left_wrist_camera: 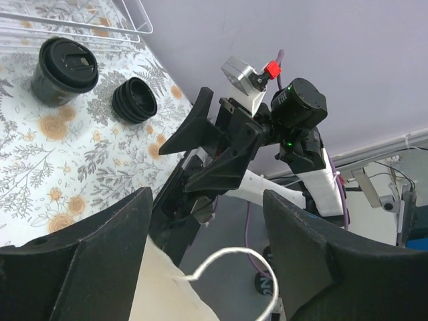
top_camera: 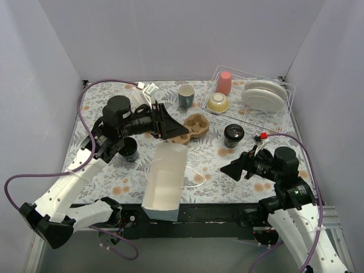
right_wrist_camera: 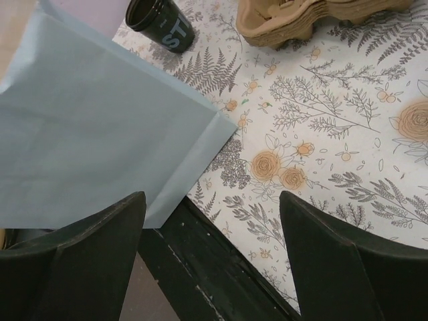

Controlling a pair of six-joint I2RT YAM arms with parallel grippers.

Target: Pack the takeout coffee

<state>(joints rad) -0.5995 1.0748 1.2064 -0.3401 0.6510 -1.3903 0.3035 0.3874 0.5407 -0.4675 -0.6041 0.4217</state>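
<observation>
One takeout coffee cup with its black lid on [top_camera: 234, 135] [left_wrist_camera: 63, 70] stands right of centre. Beside it a stack of black lids stands on the table. A second black cup [top_camera: 129, 149] [right_wrist_camera: 160, 23] stands open at the left, under my left arm. A white paper bag [top_camera: 165, 182] [right_wrist_camera: 87, 120] stands upright at the front edge, with its handle loop [left_wrist_camera: 247, 267] toward the right. My left gripper [top_camera: 169, 122] [left_wrist_camera: 206, 194] hovers open above the bag's far side and holds nothing. My right gripper [top_camera: 227, 169] [right_wrist_camera: 212, 195] is open and empty, right of the bag.
A brown cardboard cup carrier [top_camera: 190, 128] [right_wrist_camera: 301, 20] sits behind the bag. A grey-green mug [top_camera: 186, 95] stands at the back. The wire dish rack [top_camera: 284, 111] at the back right holds a pink cup, a bowl and plates. The table's black front edge [right_wrist_camera: 221, 281] is nearer to me than my right gripper.
</observation>
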